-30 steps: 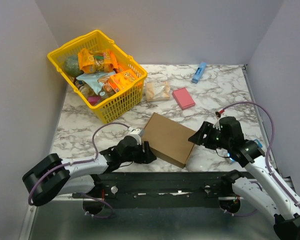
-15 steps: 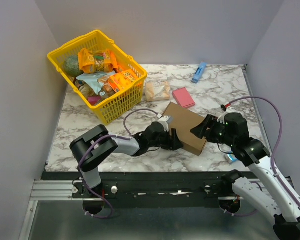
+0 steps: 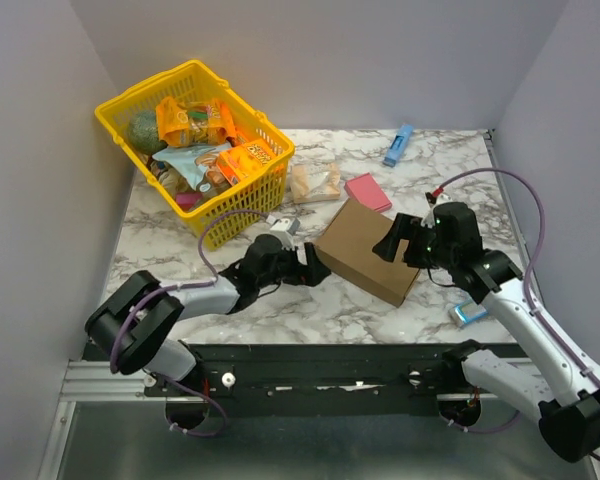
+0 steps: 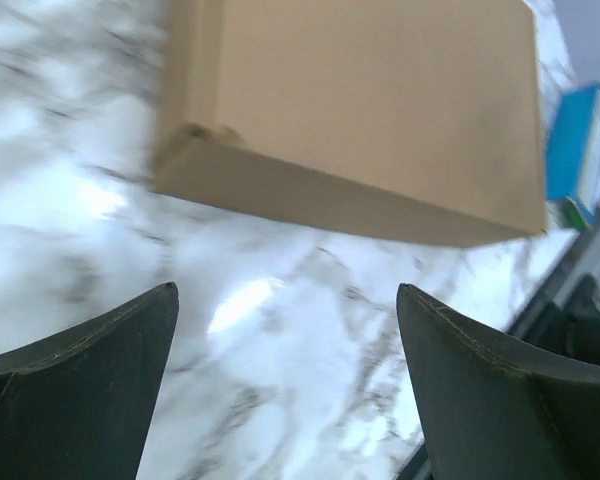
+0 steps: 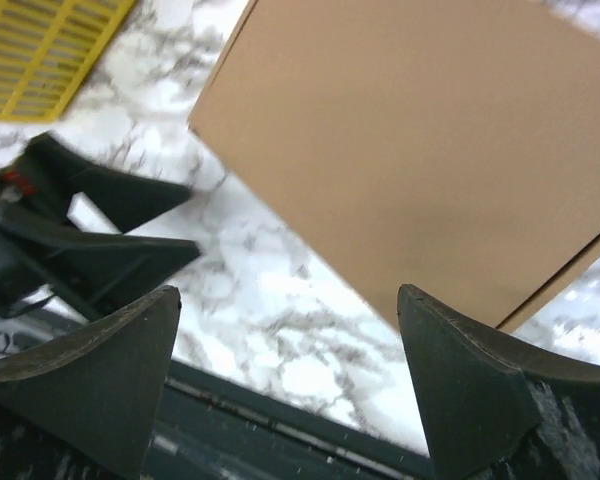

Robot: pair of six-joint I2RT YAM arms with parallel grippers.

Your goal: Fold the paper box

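Observation:
The paper box (image 3: 365, 250) is a closed, shallow brown cardboard mailer lying flat on the marble table. My left gripper (image 3: 315, 268) is open and empty, low over the table just left of the box's near-left corner. In the left wrist view the box (image 4: 360, 110) lies ahead of the open gripper (image 4: 287, 290), not touching it. My right gripper (image 3: 393, 240) is open and empty, above the box's right end. In the right wrist view the box (image 5: 430, 150) fills the top, beyond the open gripper (image 5: 288, 292).
A yellow basket (image 3: 235, 205) full of snack packs stands at the back left. A wrapped snack (image 3: 315, 182), a pink block (image 3: 367, 194) and a blue object (image 3: 398, 145) lie behind the box. A small blue-and-white item (image 3: 470, 313) lies at the front right.
The box has slid away from the front edge, toward the right and back. My left gripper followed it, then drew back left. My right gripper moved up and back over the box.

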